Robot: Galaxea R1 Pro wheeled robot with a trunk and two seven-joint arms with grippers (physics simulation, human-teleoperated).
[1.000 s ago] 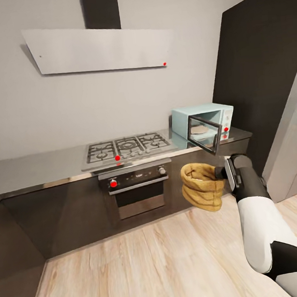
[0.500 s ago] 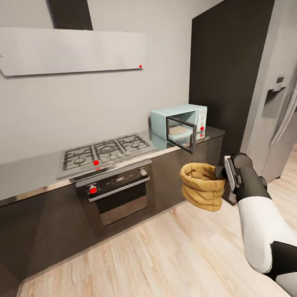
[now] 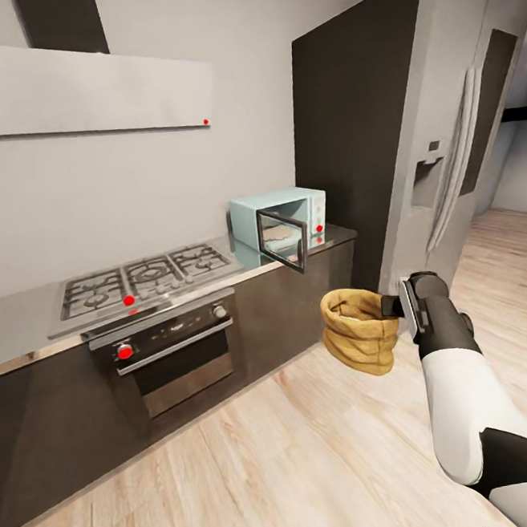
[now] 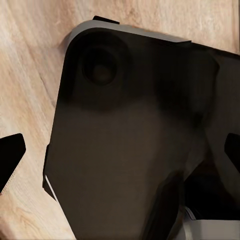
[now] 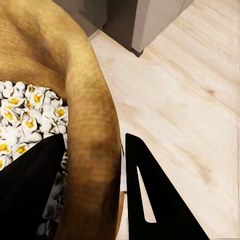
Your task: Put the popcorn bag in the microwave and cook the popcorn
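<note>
The right gripper [image 3: 398, 308] has its fingers [image 5: 150, 200] clamped on the rolled rim of the squat tan-brown crumpled paper popcorn bag [image 3: 359, 331], held in the air over the floor. White-and-yellow popcorn [image 5: 25, 122] already fills it. The pale mint-blue microwave [image 3: 280, 222] stands open-doored on the grey glossy counter [image 3: 28, 330]; by this look little remains. The left fingers' state I cannot tell.

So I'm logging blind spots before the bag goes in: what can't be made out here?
- Left gripper's state: left wrist view, a dark robot part blocks it.
- Pale mint-blue microwave interior: head view, its open dark glass door partly covers it.
- Tan-brown crumpled popcorn bag: right wrist view cuts off its far side; right gripper hides popcorn.
</note>
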